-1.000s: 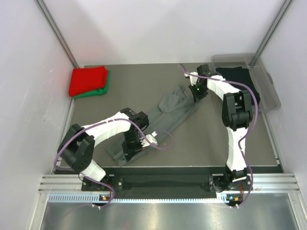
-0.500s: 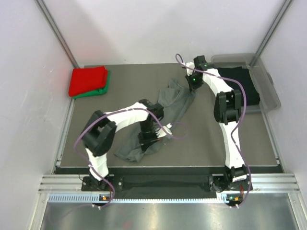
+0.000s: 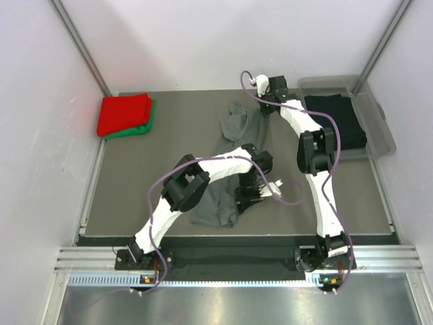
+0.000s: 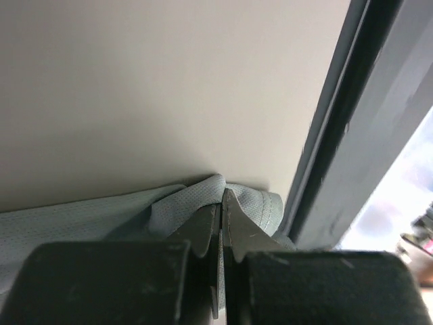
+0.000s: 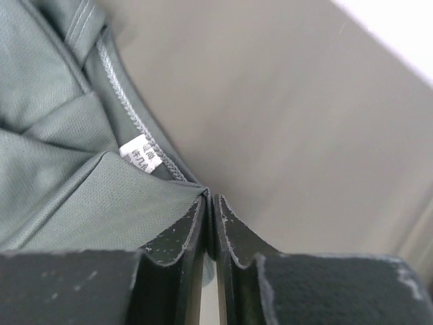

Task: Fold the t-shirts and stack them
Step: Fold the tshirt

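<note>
Swinging round over the last second, the grey shirt (image 3: 238, 125) no longer lies slantwise from near left to far right on the counter (image 3: 128, 169); it now runs near-to-far down the middle. The move probably means the shirt is being squared up for folding, a step not yet begun, while the red shirt (image 3: 124, 114) sits folded on the green shirt (image 3: 147, 126) at the far left and the black shirt (image 3: 338, 118) waits in the tub (image 3: 382, 135). The left arm bends across to the centre, its left pincer (image 3: 252, 193) pressed together on a fold of grey cloth. The right arm reaches far forward, its right pincer (image 3: 264, 107) pinching the shirt's edge near the label (image 5: 139, 157).
</note>
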